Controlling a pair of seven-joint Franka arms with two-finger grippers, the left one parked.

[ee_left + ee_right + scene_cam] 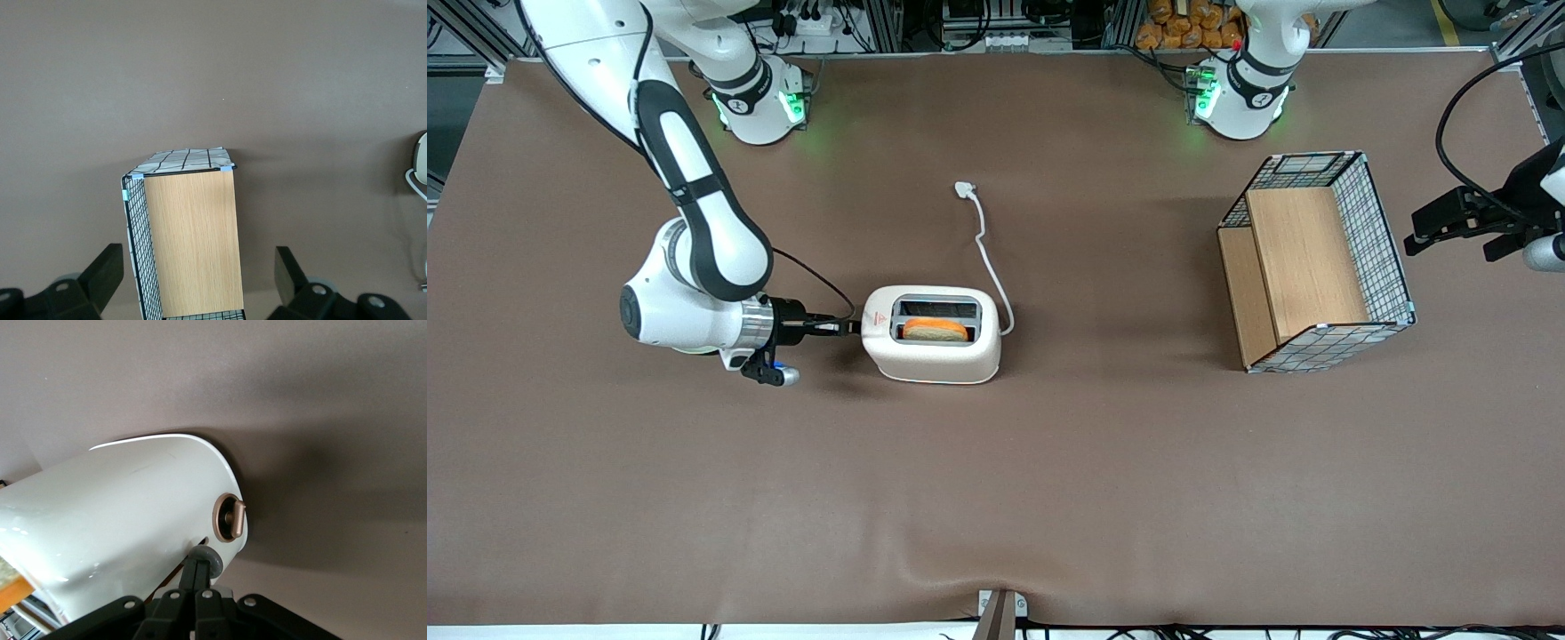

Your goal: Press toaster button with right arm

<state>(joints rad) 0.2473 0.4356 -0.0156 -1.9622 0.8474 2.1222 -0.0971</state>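
Observation:
The white toaster (935, 357) lies in the middle of the table with a slice of bread (935, 330) in its slot. The right arm (694, 222) reaches down low beside it. My gripper (852, 328) slants down above the table and meets the toaster's end face. In the right wrist view the gripper (197, 565) is shut, its two black fingers pressed together with nothing between them. Their tips touch the small grey button (209, 557) on the toaster (127, 513). A brown round dial (230, 518) sits on the same face close to the button.
The toaster's white cord (992, 258) trails away from the front camera to a loose plug (965, 188). A wire basket with a wooden insert (1316, 262) stands toward the parked arm's end of the table, also seen as the basket (190, 240).

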